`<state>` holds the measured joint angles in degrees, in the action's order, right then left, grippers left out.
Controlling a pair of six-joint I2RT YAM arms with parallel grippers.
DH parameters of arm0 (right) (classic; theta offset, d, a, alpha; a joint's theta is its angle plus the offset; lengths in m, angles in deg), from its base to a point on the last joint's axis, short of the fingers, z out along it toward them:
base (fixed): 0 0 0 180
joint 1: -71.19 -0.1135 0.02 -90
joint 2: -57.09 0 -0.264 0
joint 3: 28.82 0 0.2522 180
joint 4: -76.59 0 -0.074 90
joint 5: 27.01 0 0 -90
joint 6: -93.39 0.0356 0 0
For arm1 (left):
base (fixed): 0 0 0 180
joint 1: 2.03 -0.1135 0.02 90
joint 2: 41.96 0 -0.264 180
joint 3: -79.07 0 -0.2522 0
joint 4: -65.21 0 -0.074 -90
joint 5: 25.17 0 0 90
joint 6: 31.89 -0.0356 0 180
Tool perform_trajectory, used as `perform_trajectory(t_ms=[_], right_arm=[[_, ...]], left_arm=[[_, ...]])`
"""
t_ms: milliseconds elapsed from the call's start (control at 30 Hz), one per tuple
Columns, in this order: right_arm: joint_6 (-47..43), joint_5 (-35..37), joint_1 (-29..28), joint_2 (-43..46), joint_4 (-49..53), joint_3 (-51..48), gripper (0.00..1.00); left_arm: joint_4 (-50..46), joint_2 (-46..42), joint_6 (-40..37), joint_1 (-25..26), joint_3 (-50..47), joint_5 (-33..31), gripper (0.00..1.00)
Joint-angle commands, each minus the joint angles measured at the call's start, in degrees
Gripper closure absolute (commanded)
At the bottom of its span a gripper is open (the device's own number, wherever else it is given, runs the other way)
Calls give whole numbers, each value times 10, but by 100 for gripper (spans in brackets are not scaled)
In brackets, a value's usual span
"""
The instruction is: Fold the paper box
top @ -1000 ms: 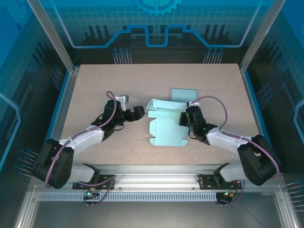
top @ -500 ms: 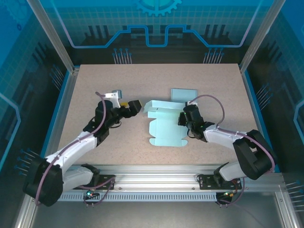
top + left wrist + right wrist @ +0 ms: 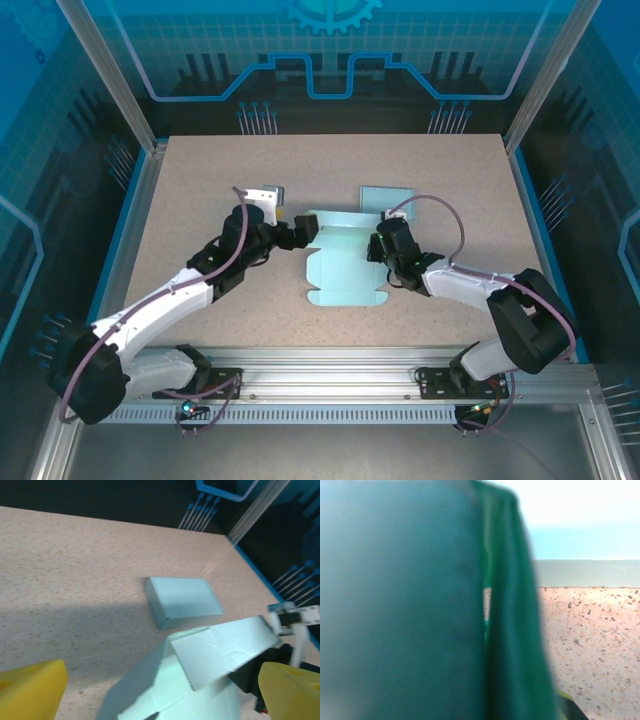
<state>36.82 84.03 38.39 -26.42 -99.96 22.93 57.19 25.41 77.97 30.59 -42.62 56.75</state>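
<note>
Shifted leftward, the paper box lies just beside the released left tool, the right tool grasping its right edge.

left arm: white shell, black joints | right arm: same | cables: purple loops | pads: yellow

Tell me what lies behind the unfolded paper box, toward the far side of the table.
A small light blue box lies on the table, close behind the paper box. The right arm covers its near right corner in the top view.
</note>
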Motion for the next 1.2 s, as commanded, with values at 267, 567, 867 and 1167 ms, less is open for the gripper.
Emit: perform_trajectory(t_ms=[267, 567, 867, 1167], right_arm=[[-6, 22, -18, 7, 10, 23, 100], [-6, 22, -26, 2, 8, 25, 100], [-3, 26, -33, -3, 7, 28, 100], [15, 50, -33, -4, 28, 36, 100]], left_arm=[[-38, 66, -66, 32, 23, -112, 1], [62, 103, -81, 64, 19, -92, 1], [127, 114, -72, 78, -6, -128, 1], [18, -5, -27, 78, -60, -194, 1]])
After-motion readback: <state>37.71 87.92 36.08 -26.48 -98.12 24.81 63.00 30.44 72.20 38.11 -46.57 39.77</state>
